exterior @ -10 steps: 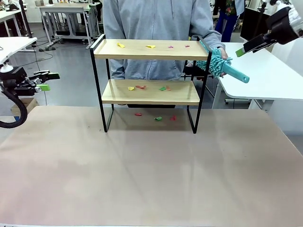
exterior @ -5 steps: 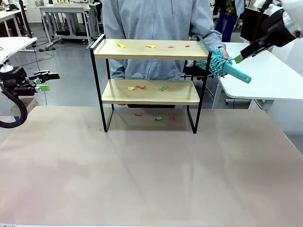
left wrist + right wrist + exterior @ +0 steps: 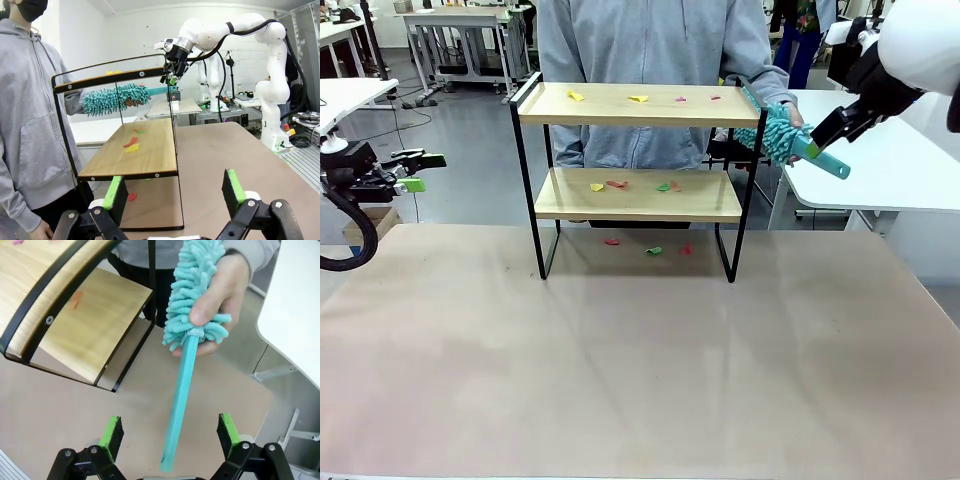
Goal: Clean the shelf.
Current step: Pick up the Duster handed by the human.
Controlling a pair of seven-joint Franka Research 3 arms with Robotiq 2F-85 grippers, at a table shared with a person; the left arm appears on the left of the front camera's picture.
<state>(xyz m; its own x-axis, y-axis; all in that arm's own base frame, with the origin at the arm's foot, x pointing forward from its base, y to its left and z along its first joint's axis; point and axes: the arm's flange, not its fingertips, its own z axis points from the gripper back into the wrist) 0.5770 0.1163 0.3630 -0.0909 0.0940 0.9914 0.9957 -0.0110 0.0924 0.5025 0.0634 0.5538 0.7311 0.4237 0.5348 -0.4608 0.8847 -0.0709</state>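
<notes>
Hovering the right hand (image 3: 169,431) at the bare stick of the teal duster (image 3: 182,375), spread wide either side of it and pinching nothing; no contact yet. Looks like a handover: gripped at the fluffy head by the person's fingers (image 3: 227,285), just beside the right end of the shelf (image 3: 610,110), probably to leave the whole stick free for taking. Parking the left hand (image 3: 175,192) well off to the left, likewise spread and empty, presumably to stay clear until needed. Finding the shelf upright at the far middle of the worktop (image 3: 640,380), right in front of the person (image 3: 650,50), open side toward the robot, likely for easy reach onto both wooden boards. Noting coloured paper scraps (image 3: 638,98) littering the top board and the lower one, with a few more on the worktop underneath. Judging the job barely started: tool to be taken first, no sweeping done.
</notes>
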